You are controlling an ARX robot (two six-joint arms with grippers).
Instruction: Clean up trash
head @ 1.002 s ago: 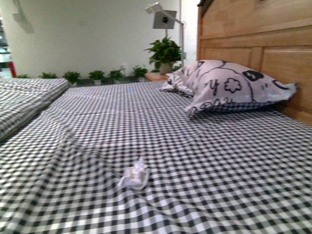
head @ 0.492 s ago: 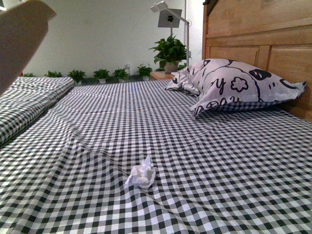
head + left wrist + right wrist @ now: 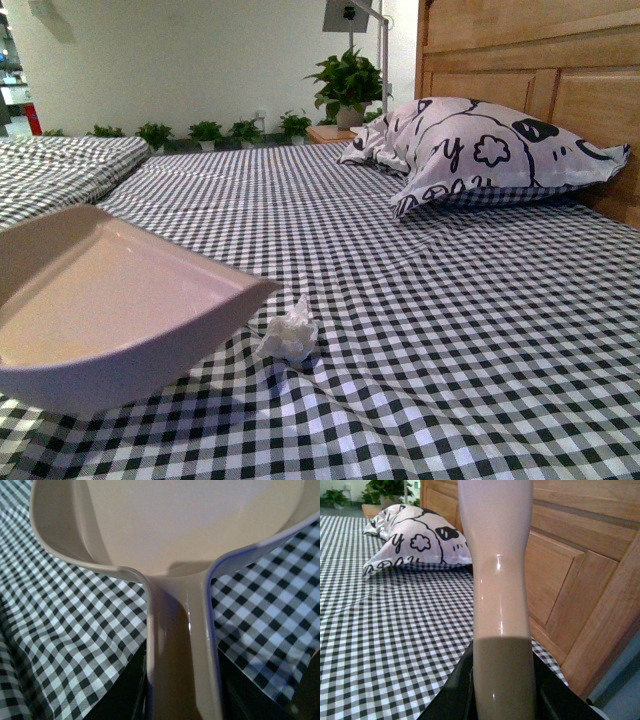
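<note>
Both sets of jaws are clenched: my left jaws grip the beige dustpan (image 3: 170,525) by its stem, my right jaws clamp a pale handle (image 3: 497,580) whose working end I cannot see. I hold the pan low over the checked bed (image 3: 450,300), its corner just beside the trash (image 3: 290,333), apparently for sweeping in.

you're looking along the dustpan (image 3: 200,525) from its handle (image 3: 182,645) end. the beige handle runs straight away from the camera and widens into the broad scoop, whose curved walls rise on either side. you can see dark parts of the left gripper (image 3: 182,702) close against both sides of the handle, nearest the camera. under the pan lies a black-and-white checked sheet (image 3: 75,630), rumpled into soft folds.
</note>
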